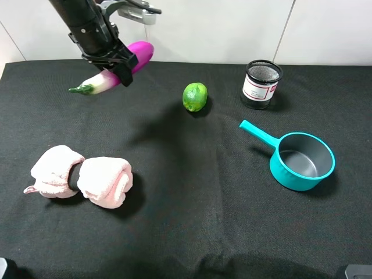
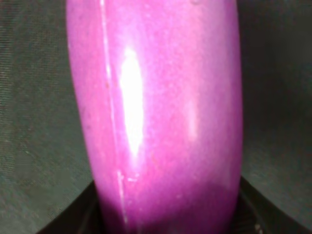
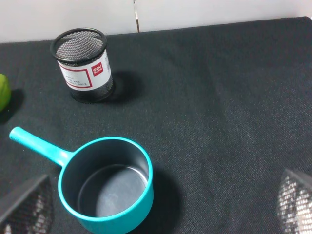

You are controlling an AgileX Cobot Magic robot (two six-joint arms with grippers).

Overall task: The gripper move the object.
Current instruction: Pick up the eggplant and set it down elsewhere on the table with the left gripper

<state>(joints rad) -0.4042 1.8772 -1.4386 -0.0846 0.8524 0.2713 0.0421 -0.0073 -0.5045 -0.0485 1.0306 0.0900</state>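
Note:
The object, a glossy magenta eggplant [image 1: 141,52] fading to white at a green stem, hangs tilted above the cloth at the far left. My left gripper [image 1: 118,65], a black claw on a dark arm, is shut on its middle. The stem end points down and to the left. In the left wrist view the eggplant [image 2: 156,117] fills the middle of the picture from top to bottom, with black jaw edges at its base. In the right wrist view my right gripper [image 3: 161,202] is open, its fingertips [image 3: 27,207] set wide apart over the teal pan, holding nothing.
A green lime [image 1: 195,96] lies mid-table at the back. A black mesh pen cup [image 1: 261,84] stands at the back right. A teal saucepan [image 1: 278,168] sits on the right, handle pointing back-left. A pink rolled towel [image 1: 81,177] lies front left on the black cloth.

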